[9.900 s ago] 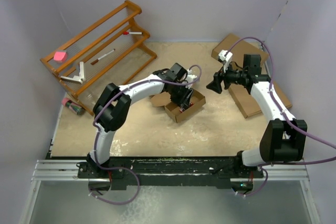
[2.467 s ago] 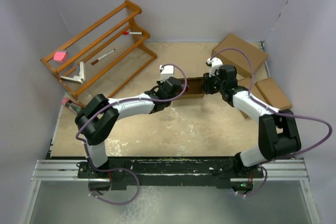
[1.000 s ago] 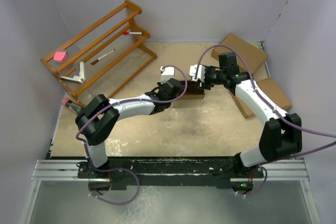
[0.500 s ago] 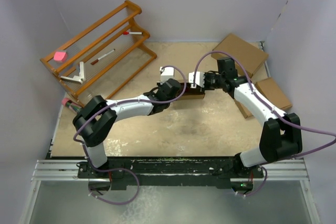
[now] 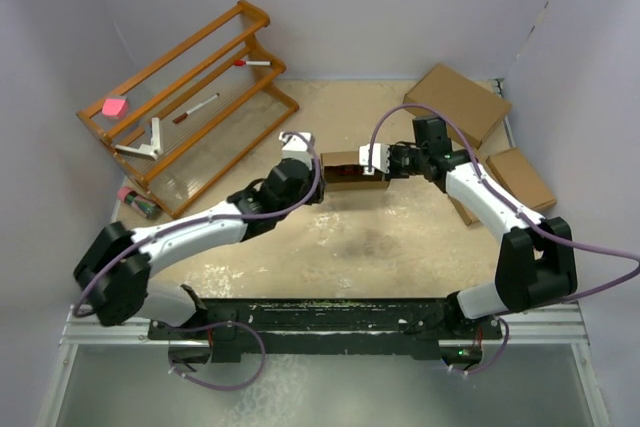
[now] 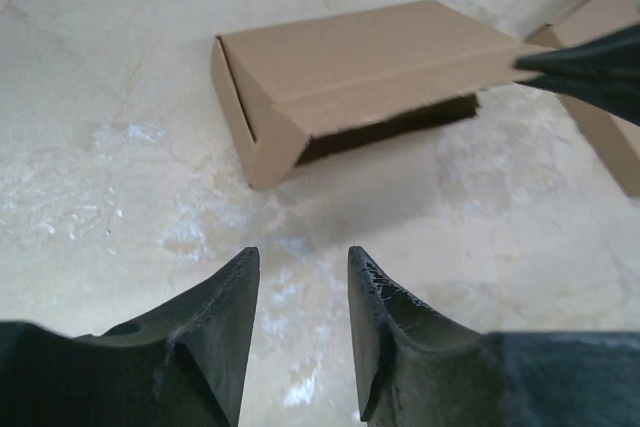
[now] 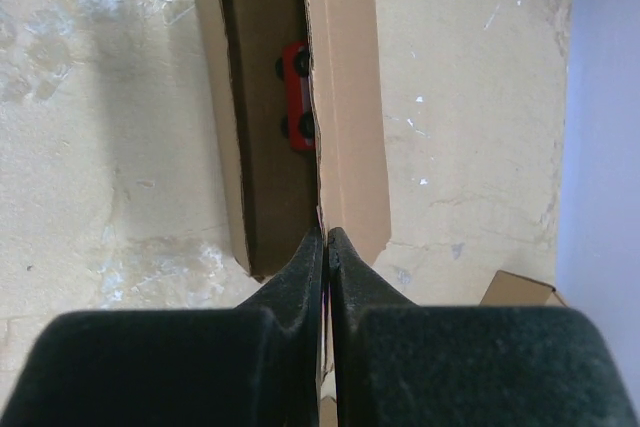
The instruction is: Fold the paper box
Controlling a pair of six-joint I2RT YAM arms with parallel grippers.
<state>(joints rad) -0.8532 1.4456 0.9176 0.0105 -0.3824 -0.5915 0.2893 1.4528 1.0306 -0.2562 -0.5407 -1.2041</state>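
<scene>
Right gripper (image 7: 326,237) is clamping the lid edge of the paper box (image 5: 352,171), sitting mid tabletop (image 5: 330,247) nearer its far edge, w/ left gripper (image 6: 300,277) hanging parted & empty just short, so lid-closing step, next prob. needing lid pressed down flat.

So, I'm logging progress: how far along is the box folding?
Done: walls of the paper box stand, red toy inside. In hand: right gripper pinches its lid; left gripper hovers open nearby. Left: shutting the gaping lid.
</scene>
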